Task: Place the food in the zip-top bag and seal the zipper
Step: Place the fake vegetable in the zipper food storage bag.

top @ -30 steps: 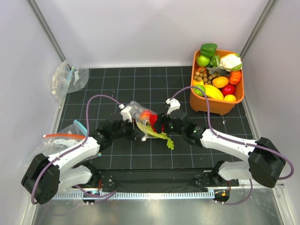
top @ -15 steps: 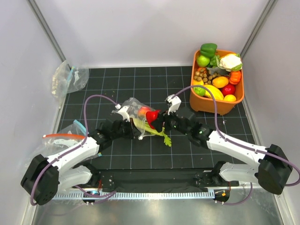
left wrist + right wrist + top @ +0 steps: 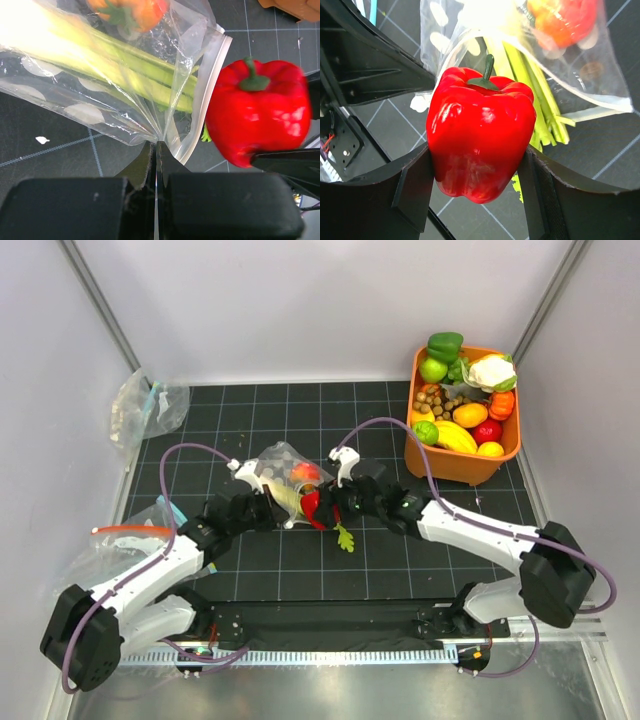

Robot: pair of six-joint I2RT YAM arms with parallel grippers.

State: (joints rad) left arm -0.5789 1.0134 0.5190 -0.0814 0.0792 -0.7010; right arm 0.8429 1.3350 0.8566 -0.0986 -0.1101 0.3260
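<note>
Bag [image 3: 272, 462]: clear with white dots, lying mid-table on the dark grid mat [image 3: 380, 410] between the two grippers, mouth turned toward the near right.
Celery [image 3: 125, 75]: pale green stalk inside the bag, leafy end poking out of the mouth onto the mat.
Round toy [image 3: 565, 20]: red-orange with a green top, deep inside the bag beside the stalk.
Pepper [image 3: 480, 140]: glossy red, green stem pointing at the bag, outside it and just beside the mouth.
Zipper [image 3: 212, 75]: pale strip along the mouth edge, not pressed together, mouth open.
Left gripper [image 3: 156, 155]: pinched closed on a fold of the bag's near edge, close to the mouth corner.
Right gripper [image 3: 477, 150]: clamped on the pepper, one dark finger [image 3: 412, 190] on each flank.
Bin [image 3: 455, 470]: orange, at the far right, well apart from the bag, heaped with toy produce.
Far-left bag [image 3: 150, 405]: clear, crumpled against the left wall.
Near-left bag [image 3: 120, 540]: clear with a red-orange strip, beside the left arm.
</note>
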